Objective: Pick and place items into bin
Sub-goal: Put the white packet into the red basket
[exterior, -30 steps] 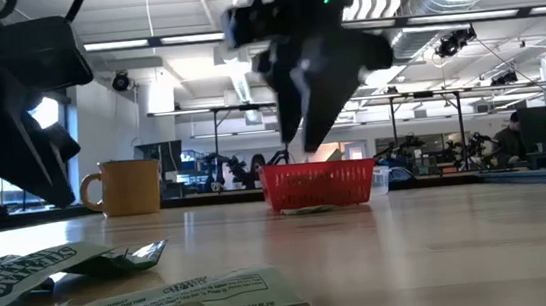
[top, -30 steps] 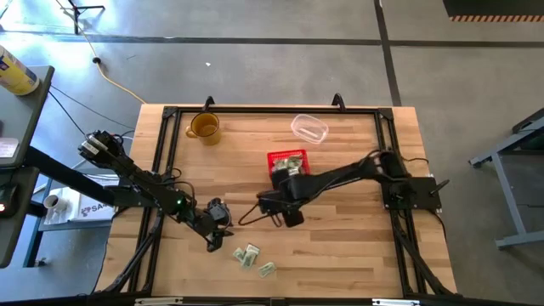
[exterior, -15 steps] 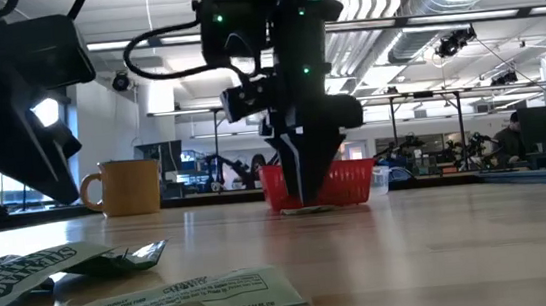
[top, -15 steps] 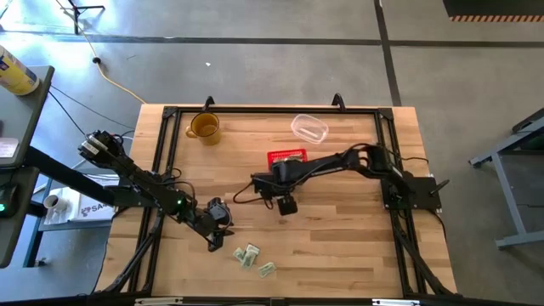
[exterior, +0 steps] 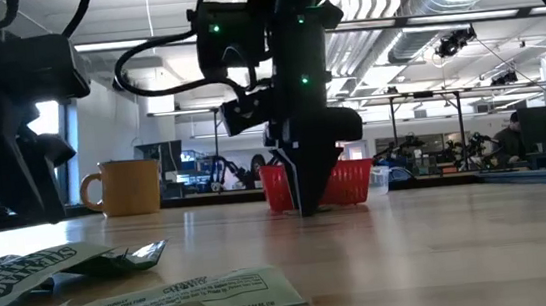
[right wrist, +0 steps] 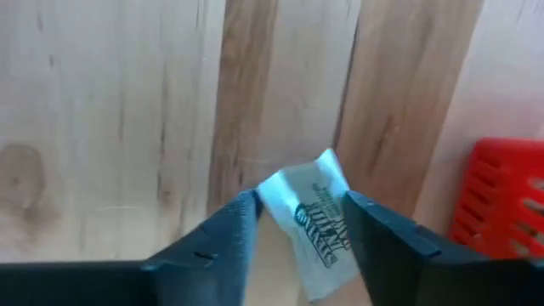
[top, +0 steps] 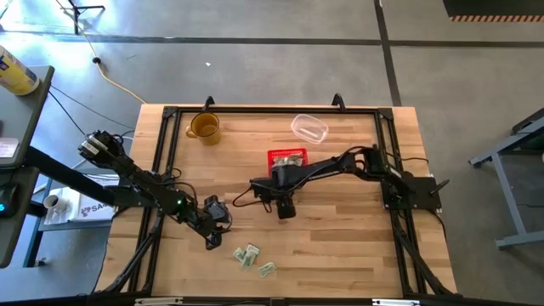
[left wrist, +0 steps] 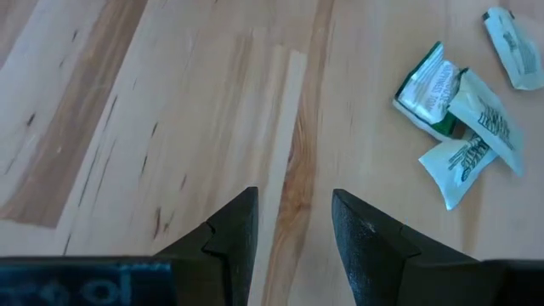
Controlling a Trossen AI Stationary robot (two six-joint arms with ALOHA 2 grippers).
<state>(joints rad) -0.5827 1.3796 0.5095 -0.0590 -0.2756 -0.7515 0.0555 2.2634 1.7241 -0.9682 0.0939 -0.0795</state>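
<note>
The red basket stands mid-table with some small packets inside; it also shows in the low view. My right gripper is open and low at the table just near of the basket. Its fingers stand on either side of one small packet that lies flat on the wood. Four more packets lie near the table's front edge, and they also show in the left wrist view and the low view. My left gripper is open and empty, left of those packets. My right gripper comes at the packet from above, almost straight down, one finger at each side of it. The packet lies on the table. I cannot tell whether the fingers touch it.
An amber mug stands at the far left and a clear plastic container beyond the basket. A black frame rims the table. Bare wood lies to the right of the basket and along the front right.
My right gripper has come down from well above the table to the tabletop just near of the red basket, moving a little toward the far edge, and now straddles the packet there. My left gripper has barely moved.
</note>
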